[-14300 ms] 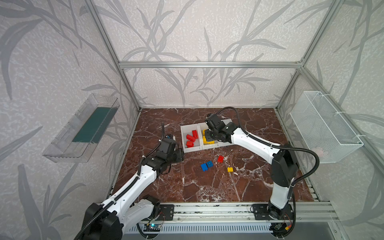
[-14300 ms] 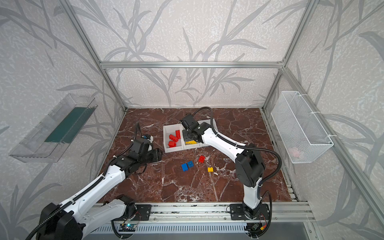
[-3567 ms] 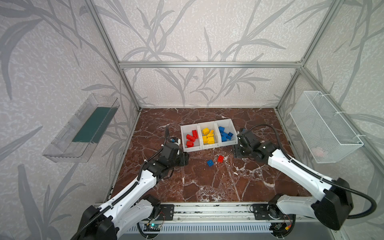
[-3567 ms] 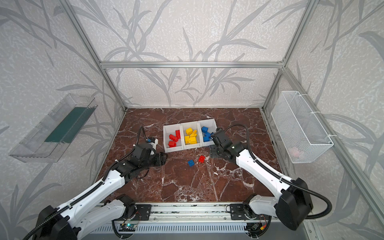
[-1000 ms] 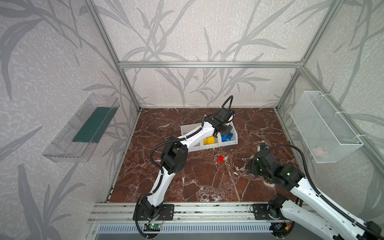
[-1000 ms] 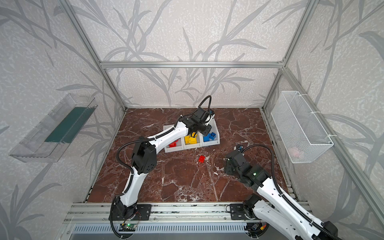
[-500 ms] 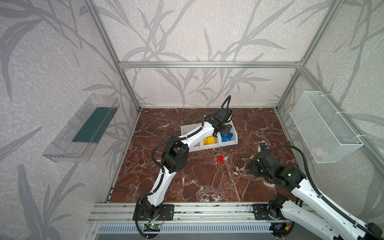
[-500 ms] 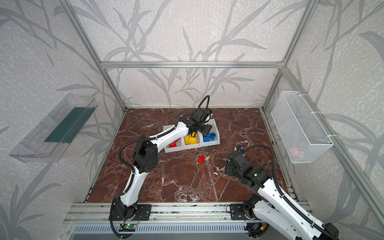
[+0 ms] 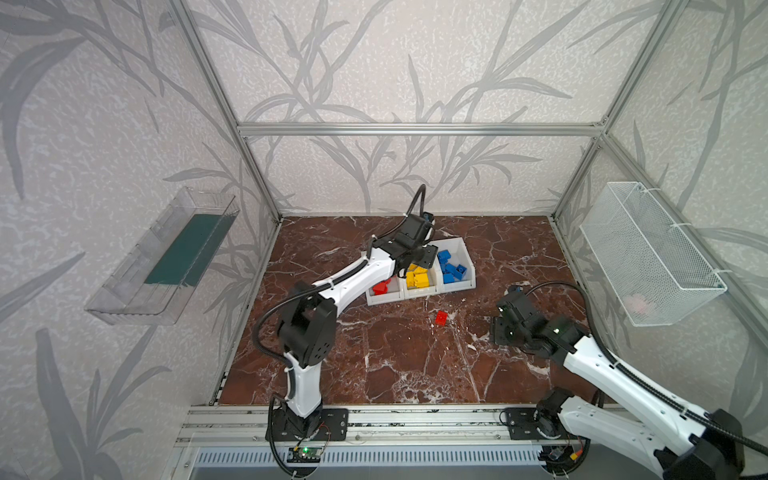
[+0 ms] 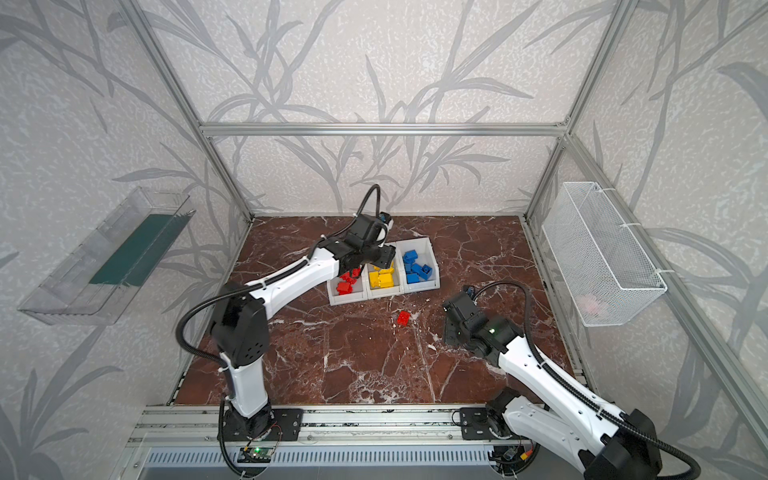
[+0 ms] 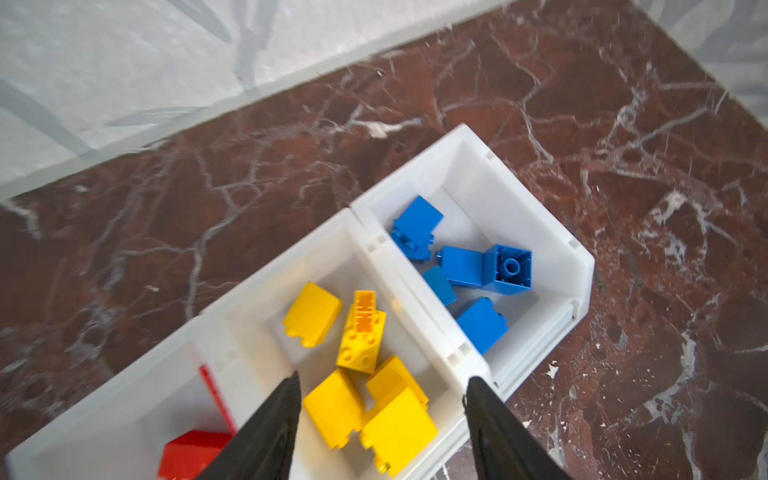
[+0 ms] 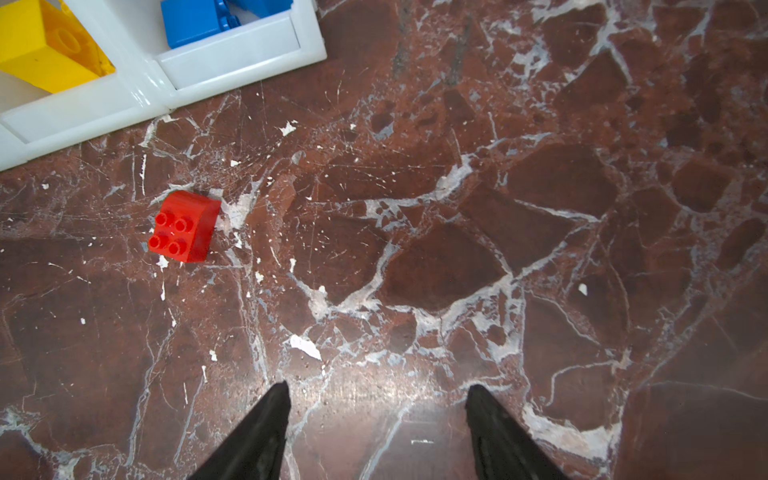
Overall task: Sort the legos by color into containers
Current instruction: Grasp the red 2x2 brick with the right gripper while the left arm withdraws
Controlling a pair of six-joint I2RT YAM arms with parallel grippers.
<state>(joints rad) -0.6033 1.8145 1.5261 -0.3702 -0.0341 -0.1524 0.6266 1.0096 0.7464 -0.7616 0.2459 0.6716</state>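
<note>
In both top views I saw the left gripper (image 9: 424,255) stretched out over the containers (image 9: 459,286), a row of three joined white bins towards the back of the marble table (image 9: 395,365). It hung above the middle bin. The red legos (image 9: 380,286) lay in the bin on the left, the yellow legos (image 9: 417,278) in the middle one and the blue legos (image 9: 453,270) in the one on the right. One loose red lego (image 9: 441,318) sat on the table just in front of the bins, apart from them. The right gripper (image 9: 496,330) was low over the table to the right of that brick, not touching it. From up there I could not judge how wide either gripper stood.

In the left wrist view the left gripper (image 11: 384,376) had its two black fingers spread fairly wide and held nothing, with the yellow legos (image 11: 313,313) lying below it in the middle bin. The blue legos (image 11: 507,270) lay in the neighbouring bin, and a bit of red showed in the third, partly behind a finger.

In the right wrist view the right gripper (image 12: 378,385) was likewise spread and empty, over bare marble. The loose red lego (image 12: 185,230) lay ahead of it and off to one side, four studs facing the camera, near the front wall of the containers (image 12: 228,50) but clear of it
</note>
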